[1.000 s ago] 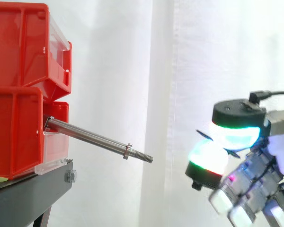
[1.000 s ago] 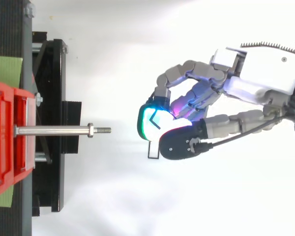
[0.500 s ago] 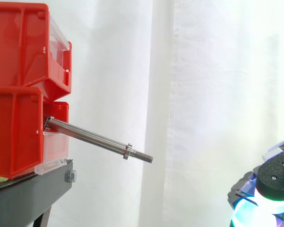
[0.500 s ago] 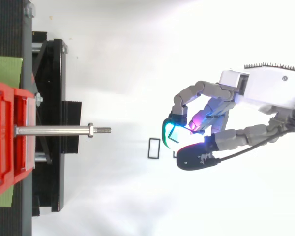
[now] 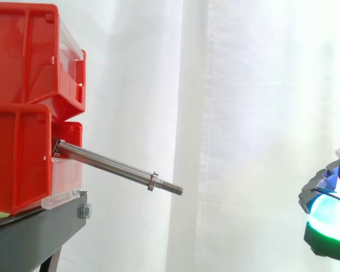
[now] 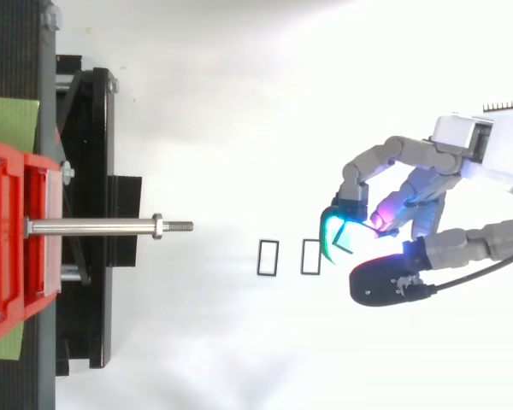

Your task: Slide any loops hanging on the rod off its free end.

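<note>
The steel rod (image 5: pixel 110 166) sticks out of the lower red bin (image 5: pixel 17 158) and slopes down to its threaded free end; nothing hangs on it. From above, the rod (image 6: pixel 90 227) points right. Two small black rectangular loops (image 6: pixel 268 257) (image 6: pixel 310 257) lie flat on the white floor beyond the free end. My hand (image 6: pixel 427 184) is far right of the rod with its fingers curled, and a thin black loop (image 6: pixel 339 243) shows pinched against its cyan fingertips. In the side view my hand (image 5: pixel 328 218) sits low at the right edge.
Stacked red bins (image 5: pixel 28 56) rest on the black stand (image 5: pixel 39 229) at the left. A white curtain hangs behind. White floor stretches between the rod's end and my hand.
My hand has drawn back to the right, away from the rod, carrying the pinched loop. This uncovered the second loop on the floor. The rod has stayed still.
</note>
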Robot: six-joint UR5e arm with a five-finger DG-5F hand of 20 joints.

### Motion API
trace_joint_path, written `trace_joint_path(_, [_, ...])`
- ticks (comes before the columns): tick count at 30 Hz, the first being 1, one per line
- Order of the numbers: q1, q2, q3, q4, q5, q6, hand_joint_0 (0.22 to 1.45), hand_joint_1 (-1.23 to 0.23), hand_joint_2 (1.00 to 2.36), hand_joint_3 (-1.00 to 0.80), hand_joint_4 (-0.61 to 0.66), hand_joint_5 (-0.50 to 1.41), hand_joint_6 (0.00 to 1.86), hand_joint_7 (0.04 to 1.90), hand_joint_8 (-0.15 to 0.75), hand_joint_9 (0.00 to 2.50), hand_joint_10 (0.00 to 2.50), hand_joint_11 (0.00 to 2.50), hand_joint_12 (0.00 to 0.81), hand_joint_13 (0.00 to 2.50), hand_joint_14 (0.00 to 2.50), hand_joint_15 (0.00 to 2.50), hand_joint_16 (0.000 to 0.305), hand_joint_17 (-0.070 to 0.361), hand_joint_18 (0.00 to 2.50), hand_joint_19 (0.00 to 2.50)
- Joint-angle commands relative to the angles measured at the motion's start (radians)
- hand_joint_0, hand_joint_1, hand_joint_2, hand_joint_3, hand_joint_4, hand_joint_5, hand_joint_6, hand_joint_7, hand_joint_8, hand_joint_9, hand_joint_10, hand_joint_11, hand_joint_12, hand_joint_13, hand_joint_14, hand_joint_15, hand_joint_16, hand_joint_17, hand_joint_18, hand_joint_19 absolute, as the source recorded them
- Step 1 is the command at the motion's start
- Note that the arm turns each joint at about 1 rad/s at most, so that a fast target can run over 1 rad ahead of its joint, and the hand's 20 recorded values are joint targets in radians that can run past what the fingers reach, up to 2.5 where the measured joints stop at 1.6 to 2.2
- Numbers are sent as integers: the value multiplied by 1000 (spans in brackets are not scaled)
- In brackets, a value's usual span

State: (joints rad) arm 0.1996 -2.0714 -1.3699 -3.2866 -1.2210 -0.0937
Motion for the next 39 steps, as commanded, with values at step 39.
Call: trace_joint_path(39, [1,1,0,226,2,-11,592,-797,1164,42,-229,-111,908,1114,403,1022,7,320,447,924,6,209,69,155,1126,479])
